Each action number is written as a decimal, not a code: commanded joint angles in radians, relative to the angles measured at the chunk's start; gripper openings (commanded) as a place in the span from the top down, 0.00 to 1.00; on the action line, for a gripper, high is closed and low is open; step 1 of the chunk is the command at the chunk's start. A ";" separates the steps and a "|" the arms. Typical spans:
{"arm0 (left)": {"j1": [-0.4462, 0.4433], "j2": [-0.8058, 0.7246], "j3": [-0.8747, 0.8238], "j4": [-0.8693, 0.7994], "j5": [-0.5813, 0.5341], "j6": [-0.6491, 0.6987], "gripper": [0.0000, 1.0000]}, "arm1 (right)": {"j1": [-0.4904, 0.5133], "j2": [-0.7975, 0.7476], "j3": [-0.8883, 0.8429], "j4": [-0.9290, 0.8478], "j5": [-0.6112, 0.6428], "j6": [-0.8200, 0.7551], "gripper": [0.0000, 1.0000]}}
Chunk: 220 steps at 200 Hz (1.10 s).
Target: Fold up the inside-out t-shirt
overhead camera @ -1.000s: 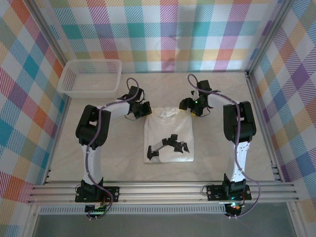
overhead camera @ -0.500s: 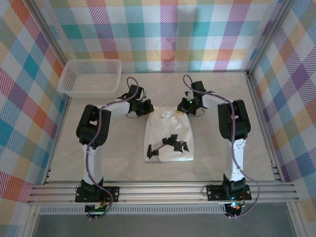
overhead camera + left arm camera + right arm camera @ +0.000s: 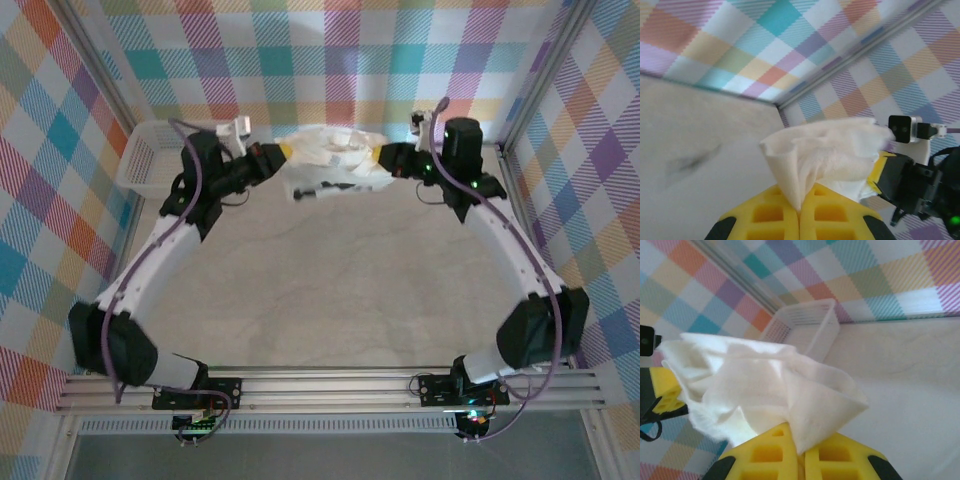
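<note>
The inside-out t-shirt (image 3: 335, 150) is a bunched white bundle held in the air near the far wall, stretched between both grippers. My left gripper (image 3: 283, 155) is shut on its left end and my right gripper (image 3: 383, 158) on its right end. In the left wrist view the yellow fingers (image 3: 775, 215) pinch a fold of the t-shirt (image 3: 830, 150) at the left gripper (image 3: 800, 210). In the right wrist view the right gripper (image 3: 801, 452) clamps another fold of the t-shirt (image 3: 755, 385), which hides part of the scene beyond.
A white mesh basket (image 3: 145, 165) stands at the far left corner, partly behind the left arm, and appears as the basket (image 3: 805, 325) against the checked wall. The beige table (image 3: 330, 290) stretches below both outstretched arms. Aluminium frame posts line the walls.
The t-shirt lay flat and folded mid-table with both grippers at its collar end. The right gripper shut, and both arms lifted the shirt up toward the far wall.
</note>
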 commanded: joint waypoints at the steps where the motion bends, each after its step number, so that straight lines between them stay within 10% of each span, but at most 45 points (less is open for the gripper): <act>1: -0.028 0.038 -0.251 0.007 -0.016 -0.079 1.00 | 0.006 0.103 -0.219 0.046 -0.059 -0.012 1.00; 52: -0.151 0.022 -0.537 0.052 -0.024 -0.181 1.00 | 0.021 0.043 -0.504 0.041 -0.136 0.049 1.00; 97: -0.155 -0.007 -0.356 -0.159 -0.165 -0.030 1.00 | 0.022 -0.015 -0.435 -0.046 -0.024 0.006 0.99; 190: -0.147 0.498 -0.085 -0.048 -0.285 0.037 1.00 | 0.011 0.320 -0.267 -0.078 0.266 -0.039 0.99; 220: -0.146 0.531 -0.046 0.006 -0.249 0.021 0.71 | -0.007 0.303 -0.228 -0.083 0.287 -0.034 0.72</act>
